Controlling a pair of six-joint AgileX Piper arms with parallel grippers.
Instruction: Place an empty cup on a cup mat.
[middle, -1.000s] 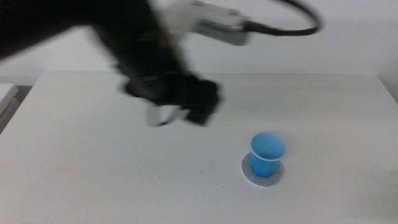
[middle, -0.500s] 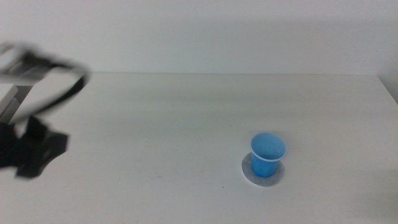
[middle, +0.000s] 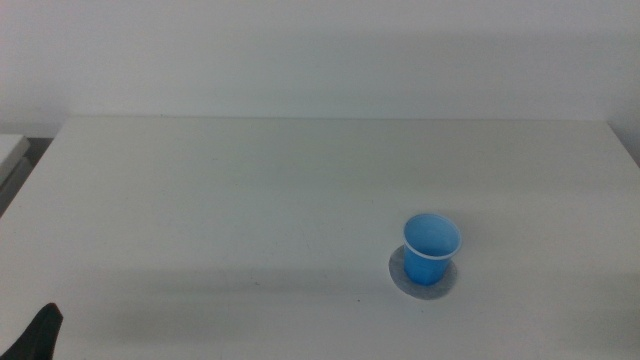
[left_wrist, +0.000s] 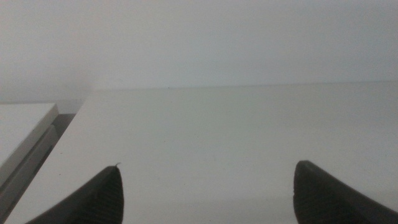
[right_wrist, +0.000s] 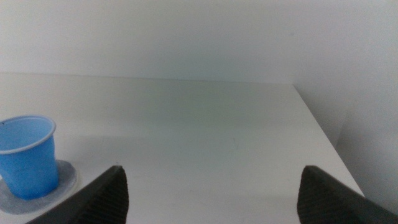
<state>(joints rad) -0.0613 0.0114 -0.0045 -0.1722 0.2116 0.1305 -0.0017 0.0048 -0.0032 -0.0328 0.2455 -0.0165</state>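
Observation:
The blue cup (middle: 431, 248) stands upright on the round grey cup mat (middle: 399, 277) at the right of the table, nothing touching it. It also shows in the right wrist view (right_wrist: 26, 157) on the mat (right_wrist: 66, 178). My left gripper (left_wrist: 208, 190) is open and empty, pulled back to the table's near left corner; only a dark tip (middle: 38, 335) shows in the middle view. My right gripper (right_wrist: 211, 190) is open and empty, waiting to the right of the cup, out of the middle view.
The white table (middle: 250, 190) runs to a pale wall at the back. A white ledge (middle: 10, 150) lies beyond the table's left edge, also in the left wrist view (left_wrist: 22, 127). The table's right edge (right_wrist: 323, 143) shows in the right wrist view.
The left arm has pulled back from above the table's middle to the left and down, nearly out of the middle view. The cup stays on the mat.

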